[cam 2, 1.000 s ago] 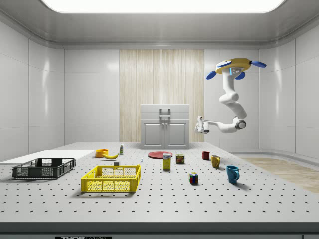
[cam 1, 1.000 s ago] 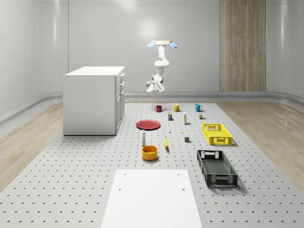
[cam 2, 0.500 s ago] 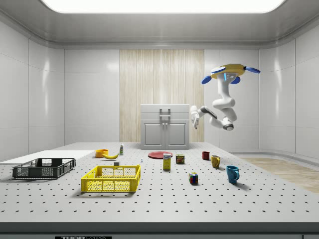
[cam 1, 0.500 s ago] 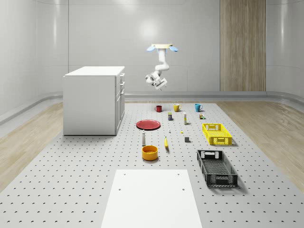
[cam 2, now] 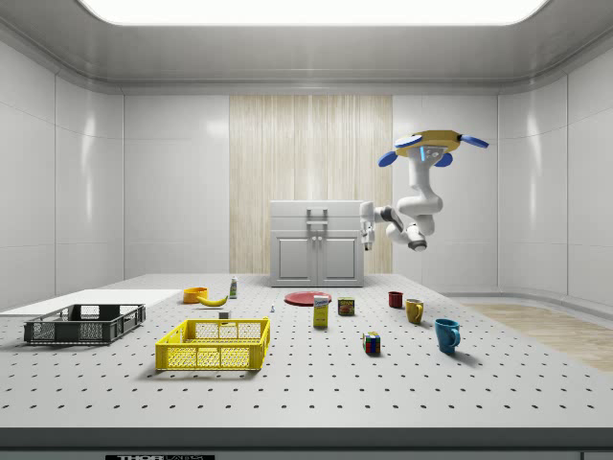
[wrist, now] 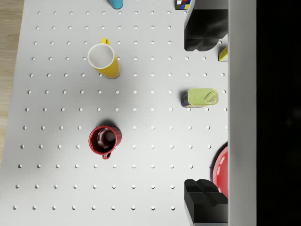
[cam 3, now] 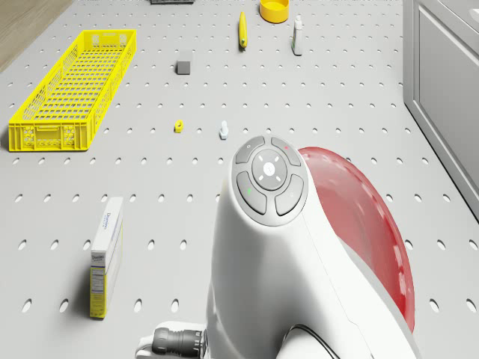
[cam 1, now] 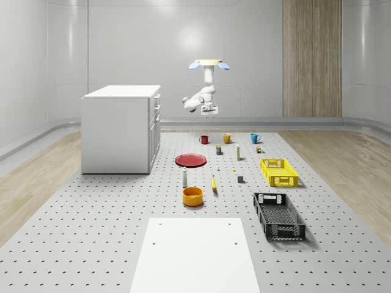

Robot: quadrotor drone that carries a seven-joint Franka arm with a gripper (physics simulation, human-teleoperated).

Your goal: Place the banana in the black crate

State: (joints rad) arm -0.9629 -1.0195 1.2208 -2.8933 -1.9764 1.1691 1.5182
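The yellow banana (cam 1: 214,183) lies on the pegboard table between the orange bowl and a small grey block; it also appears as banana (cam 2: 213,300) and banana (cam 3: 242,30). The black crate (cam 1: 279,215) sits near the whole-scene view's front right, and the same crate (cam 2: 84,323) stands at the side view's left. The drone (cam 1: 208,63) hovers high over the table's far part. My gripper (cam 1: 211,113) hangs well above the mugs, far from the banana. In the wrist view the gripper (wrist: 207,117) is open, its dark fingers (wrist: 204,30) wide apart with nothing between them.
A yellow crate (cam 1: 278,171) lies beyond the black one. The red plate (cam 1: 190,160), red mug (wrist: 104,140), yellow mug (wrist: 104,60) and a can (wrist: 200,98) sit below the arm. A white cabinet (cam 1: 121,127) stands left; an orange bowl (cam 1: 192,195) and white board (cam 1: 195,253) lie nearer.
The drone has shifted toward the side view's left and sunk a little. The arm has folded up, bringing the gripper higher and turning it to point down at the table.
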